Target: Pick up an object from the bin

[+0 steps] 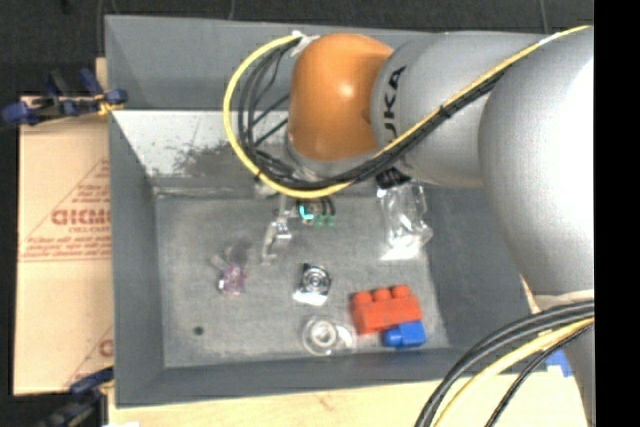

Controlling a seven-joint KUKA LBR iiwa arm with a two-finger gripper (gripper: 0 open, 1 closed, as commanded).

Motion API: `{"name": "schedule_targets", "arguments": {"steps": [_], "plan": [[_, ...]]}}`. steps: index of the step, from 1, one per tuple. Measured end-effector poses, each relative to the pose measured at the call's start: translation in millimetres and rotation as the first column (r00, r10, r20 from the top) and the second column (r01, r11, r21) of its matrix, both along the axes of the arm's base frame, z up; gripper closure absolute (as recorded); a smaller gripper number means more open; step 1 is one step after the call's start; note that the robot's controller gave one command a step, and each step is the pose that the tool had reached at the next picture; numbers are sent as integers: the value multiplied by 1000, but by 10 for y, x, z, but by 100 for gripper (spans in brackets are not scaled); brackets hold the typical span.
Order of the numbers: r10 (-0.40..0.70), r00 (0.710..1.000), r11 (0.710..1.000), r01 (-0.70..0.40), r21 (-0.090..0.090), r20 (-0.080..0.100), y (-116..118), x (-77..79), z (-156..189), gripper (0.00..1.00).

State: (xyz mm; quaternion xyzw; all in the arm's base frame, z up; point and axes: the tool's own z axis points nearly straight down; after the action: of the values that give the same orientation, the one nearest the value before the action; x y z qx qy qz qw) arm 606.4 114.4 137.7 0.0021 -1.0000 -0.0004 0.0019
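Observation:
My gripper [277,238] pokes out from under the orange cover, low over the middle of the bin floor. A small clear piece with a purple part [232,279] lies just to its lower left. Just to its lower right sits a small silvery round thing [313,284]. Neither touches the gripper, and I see nothing held in it.
A clear round lid [324,336] lies near the front wall. Beside it a red toy brick [379,307] rests against a smaller blue brick [404,336]. A crumpled clear plastic wrapper [405,221] lies at the right. The arm and its cover hide the back of the bin.

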Motion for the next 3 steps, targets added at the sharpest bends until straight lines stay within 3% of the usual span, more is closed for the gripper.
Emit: {"name": "schedule_targets", "arguments": {"steps": [1,2,3], "plan": [[387,922,922,-387,0,11,315,-76,-530,0],[689,725,725,-689,-4,10,378,-186,-363,0],[889,458,458,-889,-4,9,604,-188,-264,0]]}}
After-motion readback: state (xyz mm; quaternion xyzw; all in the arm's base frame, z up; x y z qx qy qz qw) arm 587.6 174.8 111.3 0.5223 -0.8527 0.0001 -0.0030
